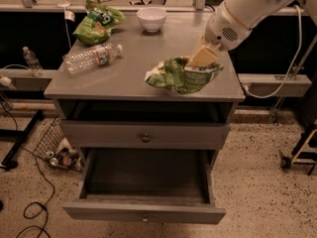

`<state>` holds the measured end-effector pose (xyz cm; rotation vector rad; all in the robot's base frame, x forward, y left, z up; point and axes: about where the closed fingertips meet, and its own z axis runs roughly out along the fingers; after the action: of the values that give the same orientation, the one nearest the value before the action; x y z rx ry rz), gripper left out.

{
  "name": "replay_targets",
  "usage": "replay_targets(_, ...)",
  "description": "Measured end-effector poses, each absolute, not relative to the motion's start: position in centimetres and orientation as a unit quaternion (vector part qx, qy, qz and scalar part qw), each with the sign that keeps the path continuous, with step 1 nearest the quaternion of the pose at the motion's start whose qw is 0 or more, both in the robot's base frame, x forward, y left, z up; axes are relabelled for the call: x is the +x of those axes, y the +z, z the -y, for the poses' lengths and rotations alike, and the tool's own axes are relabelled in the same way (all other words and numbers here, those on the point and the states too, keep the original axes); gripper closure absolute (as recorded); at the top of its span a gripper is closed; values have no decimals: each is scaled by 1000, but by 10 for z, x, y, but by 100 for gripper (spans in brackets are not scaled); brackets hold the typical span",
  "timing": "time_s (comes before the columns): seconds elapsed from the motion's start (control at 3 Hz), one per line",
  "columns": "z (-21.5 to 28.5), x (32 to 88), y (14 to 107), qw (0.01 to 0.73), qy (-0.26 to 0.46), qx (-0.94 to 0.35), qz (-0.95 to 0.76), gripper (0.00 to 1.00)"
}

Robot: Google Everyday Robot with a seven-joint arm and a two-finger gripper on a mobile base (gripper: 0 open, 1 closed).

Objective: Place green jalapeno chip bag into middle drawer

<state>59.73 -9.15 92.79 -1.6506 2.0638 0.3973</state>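
Gray wood forms the cabinet [143, 53] that fills the middle of the view. Its middle drawer [109, 213] stands pulled out at 6 o'clock, with its side walls and dark floor panel exposed. The flat drawer front [99, 133] above it is closed. A white arm [247, 6] reaches in from 1 o'clock.

The green jalapeno chip bag [173, 76] hangs at about 1 o'clock over the cabinet top, close to the front edge, with its left end sagging over the wood. The gripper [202, 58] is at the bag's upper right end, and its tan fingers look pinched onto the foil.

The step in hand is carrying the bag to the drawer. Because the hold is at one end, the loose foil will droop. It seems best to keep the bag clear of the top and bring it out past the front edge toward 7 o'clock. It can then go down in front of the closed drawer front, far enough out that the trailing end does not catch its knob [145, 138]. Letting go low over the floor panel should keep the light bag from landing on a side wall.

No writing can be read. The jalapeno bag shows pale patches and darker green print, but no word is legible. The brighter green bag [99, 21] at 11 o'clock carries a white logo that is unreadable. The band on the water bottle [91, 57] is also unreadable. The white bowl [151, 18] at 12 o'clock is plain.
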Motion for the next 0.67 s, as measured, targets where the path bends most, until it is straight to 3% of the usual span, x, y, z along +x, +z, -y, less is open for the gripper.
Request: replay_targets(0.67,82,521,899,219,161,-646,-713,100)
